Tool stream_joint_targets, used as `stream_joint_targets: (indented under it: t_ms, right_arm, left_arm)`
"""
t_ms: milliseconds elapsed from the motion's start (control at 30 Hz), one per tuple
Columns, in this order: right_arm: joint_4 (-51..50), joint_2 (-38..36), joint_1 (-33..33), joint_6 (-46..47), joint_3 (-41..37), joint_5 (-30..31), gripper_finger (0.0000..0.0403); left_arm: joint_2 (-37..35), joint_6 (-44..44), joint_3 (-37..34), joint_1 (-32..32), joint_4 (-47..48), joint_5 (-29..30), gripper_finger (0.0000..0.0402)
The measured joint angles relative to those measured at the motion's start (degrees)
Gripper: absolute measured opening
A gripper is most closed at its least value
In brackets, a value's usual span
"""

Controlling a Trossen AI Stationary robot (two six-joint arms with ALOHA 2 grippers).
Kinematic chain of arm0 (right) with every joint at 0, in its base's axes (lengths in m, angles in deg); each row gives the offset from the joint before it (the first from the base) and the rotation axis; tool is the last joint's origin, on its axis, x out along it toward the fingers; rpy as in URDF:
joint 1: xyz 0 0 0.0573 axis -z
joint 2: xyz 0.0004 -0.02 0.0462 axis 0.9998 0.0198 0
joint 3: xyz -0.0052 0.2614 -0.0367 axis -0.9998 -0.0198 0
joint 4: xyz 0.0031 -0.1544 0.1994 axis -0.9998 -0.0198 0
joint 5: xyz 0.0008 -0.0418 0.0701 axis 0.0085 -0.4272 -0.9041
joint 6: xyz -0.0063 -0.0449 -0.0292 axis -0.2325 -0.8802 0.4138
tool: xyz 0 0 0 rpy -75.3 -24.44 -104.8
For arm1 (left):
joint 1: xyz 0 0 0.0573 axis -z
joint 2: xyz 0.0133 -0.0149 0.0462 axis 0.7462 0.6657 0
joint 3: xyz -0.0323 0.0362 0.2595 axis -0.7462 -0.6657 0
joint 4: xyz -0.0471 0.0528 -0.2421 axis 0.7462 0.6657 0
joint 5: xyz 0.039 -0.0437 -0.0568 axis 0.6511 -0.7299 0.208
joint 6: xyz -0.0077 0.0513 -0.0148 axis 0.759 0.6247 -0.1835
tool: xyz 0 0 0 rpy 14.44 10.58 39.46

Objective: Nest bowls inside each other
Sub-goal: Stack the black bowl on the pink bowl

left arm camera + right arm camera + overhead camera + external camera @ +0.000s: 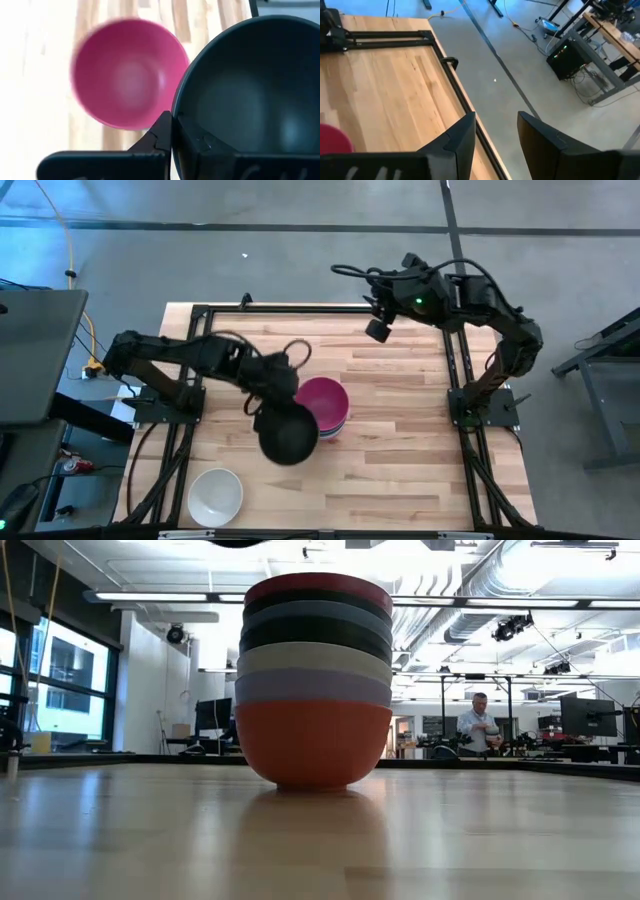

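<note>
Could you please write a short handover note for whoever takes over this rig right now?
Left pincer: shut on the rim of a black bowl, held just beside the stack.
Right pincer: open, empty, parked over the table's far right edge.
Stack: mid-table, red bowl at the bottom, magenta bowl on top.
White bowl: alone near the front left.
Done: most bowls nested.
Left: set the black bowl into the magenta one, then add the white bowl.

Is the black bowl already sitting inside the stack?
No, the left hand is shut on the black bowl's rim, holding it beside the stack, whose top bowl is magenta.
</note>
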Motion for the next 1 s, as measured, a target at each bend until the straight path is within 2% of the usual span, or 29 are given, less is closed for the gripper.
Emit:
stream_joint_targets:
  t_ms: [300,433,700,1000]
  right_arm:
    - [-4.2,-2.7,-0.7,3.3,0.0,-0.1,0.014]
    - [-4.8,-3.4,-0.7,3.9,0.0,0.0,0.014]
    - [-6.7,-3.7,-0.7,4.5,0.0,0.0,0.014]
    - [-10.0,-3.7,-0.7,6.5,0.0,0.0,0.014]
  left_arm:
    - [0.1,6.2,2.5,-9.0,-4.1,-0.3,0.0]
    - [1.4,8.7,2.5,-11.9,-9.1,-3.7,0.0]
    - [8.3,11.6,2.8,-15.3,-10.3,-8.0,0.0]
    - [16.4,14.6,8.4,-17.5,-8.0,-8.9,0.0]
